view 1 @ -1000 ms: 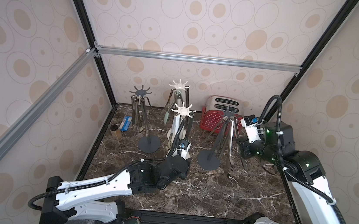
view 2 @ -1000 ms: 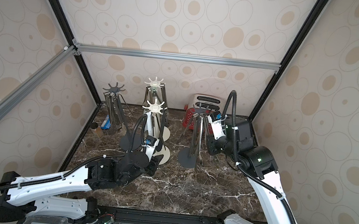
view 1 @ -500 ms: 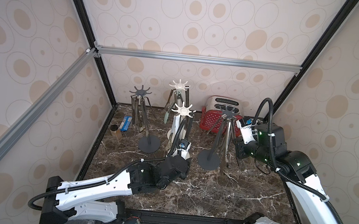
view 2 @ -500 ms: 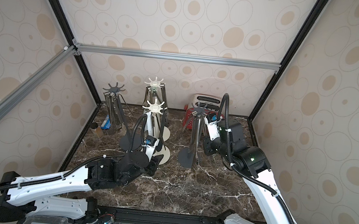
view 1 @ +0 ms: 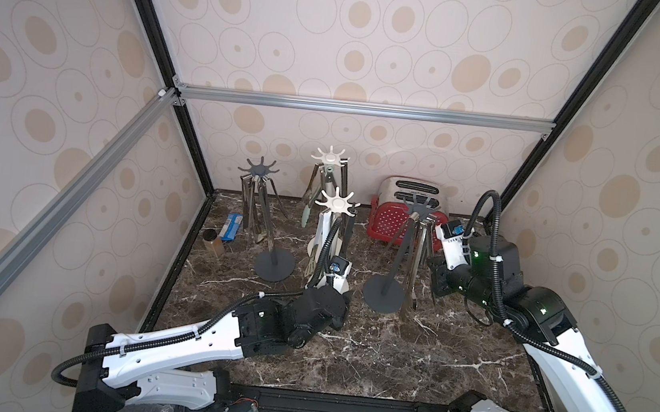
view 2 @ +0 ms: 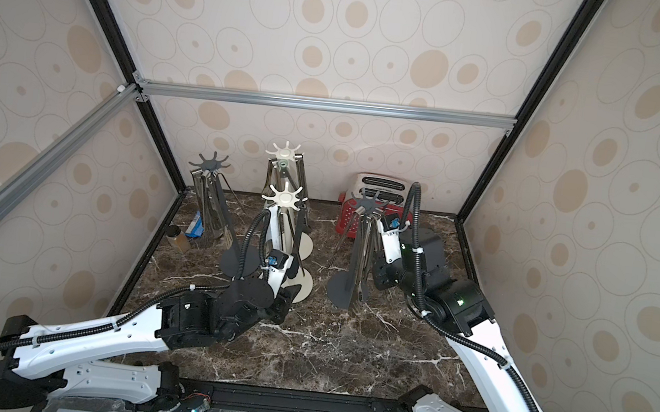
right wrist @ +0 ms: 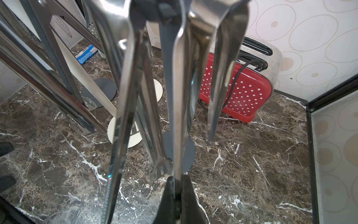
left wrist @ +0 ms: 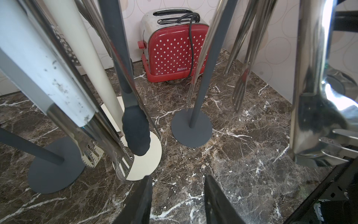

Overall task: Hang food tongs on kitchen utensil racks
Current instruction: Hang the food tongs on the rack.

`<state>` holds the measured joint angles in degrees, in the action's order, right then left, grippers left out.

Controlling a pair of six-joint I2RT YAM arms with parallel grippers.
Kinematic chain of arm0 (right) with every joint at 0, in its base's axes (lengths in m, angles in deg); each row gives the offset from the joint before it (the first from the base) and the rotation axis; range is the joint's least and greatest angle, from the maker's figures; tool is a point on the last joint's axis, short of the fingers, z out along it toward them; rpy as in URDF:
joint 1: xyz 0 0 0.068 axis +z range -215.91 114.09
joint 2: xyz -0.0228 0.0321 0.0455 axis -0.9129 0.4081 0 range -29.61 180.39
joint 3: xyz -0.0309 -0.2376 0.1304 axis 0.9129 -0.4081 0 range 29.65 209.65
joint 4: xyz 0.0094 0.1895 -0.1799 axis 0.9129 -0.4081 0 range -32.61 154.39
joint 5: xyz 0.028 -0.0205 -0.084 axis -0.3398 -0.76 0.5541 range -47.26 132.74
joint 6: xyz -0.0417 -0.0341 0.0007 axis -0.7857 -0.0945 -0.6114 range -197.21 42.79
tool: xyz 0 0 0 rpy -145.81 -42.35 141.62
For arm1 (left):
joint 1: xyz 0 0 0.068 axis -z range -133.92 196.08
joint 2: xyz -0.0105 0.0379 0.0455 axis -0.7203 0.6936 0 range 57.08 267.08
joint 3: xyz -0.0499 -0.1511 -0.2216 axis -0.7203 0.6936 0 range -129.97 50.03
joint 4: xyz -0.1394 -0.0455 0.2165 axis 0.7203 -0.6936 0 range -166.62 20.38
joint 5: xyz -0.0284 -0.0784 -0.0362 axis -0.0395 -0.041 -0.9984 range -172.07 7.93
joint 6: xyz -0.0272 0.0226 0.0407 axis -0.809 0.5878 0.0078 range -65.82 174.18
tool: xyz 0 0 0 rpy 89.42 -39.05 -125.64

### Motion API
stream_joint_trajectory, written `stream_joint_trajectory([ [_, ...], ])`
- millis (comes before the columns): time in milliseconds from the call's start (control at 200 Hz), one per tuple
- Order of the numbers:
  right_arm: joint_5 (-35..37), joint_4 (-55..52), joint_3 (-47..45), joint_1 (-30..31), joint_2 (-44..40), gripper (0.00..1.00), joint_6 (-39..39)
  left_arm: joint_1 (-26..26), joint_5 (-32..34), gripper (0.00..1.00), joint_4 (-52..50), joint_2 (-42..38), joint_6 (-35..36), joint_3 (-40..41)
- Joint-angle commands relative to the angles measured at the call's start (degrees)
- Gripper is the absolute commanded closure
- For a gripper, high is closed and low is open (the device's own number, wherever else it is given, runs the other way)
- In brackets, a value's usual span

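My right arm has swung in closer to the dark grey rack; my left arm has stayed put. My right fingers pinch tight on one leg of the shiny tongs beside that rack's pole. My left fingers stand half open, holding nothing.

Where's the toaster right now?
In both top views the toaster sits against the back wall, right of centre, just behind the right-hand dark grey rack.
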<state>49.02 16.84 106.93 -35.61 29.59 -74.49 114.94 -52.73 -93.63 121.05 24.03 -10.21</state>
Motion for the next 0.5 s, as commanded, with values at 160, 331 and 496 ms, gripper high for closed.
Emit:
stream_joint_trajectory([
  [160, -0.1, -4.0, -3.8, 0.9, 0.8, 1.0, 1.2, -0.4, 0.1, 0.56, 0.9, -0.2, 0.4, -1.4],
  [331, 0.0, -3.4, -5.6, 0.8, 0.8, 1.0, 1.6, -0.4, 0.3, 0.56, 0.8, -0.2, 0.4, -1.4],
  [496, 0.2, -3.0, -6.9, 0.8, 0.6, 1.0, 2.0, -0.4, 0.2, 0.56, 0.9, -0.3, 0.4, -1.2],
])
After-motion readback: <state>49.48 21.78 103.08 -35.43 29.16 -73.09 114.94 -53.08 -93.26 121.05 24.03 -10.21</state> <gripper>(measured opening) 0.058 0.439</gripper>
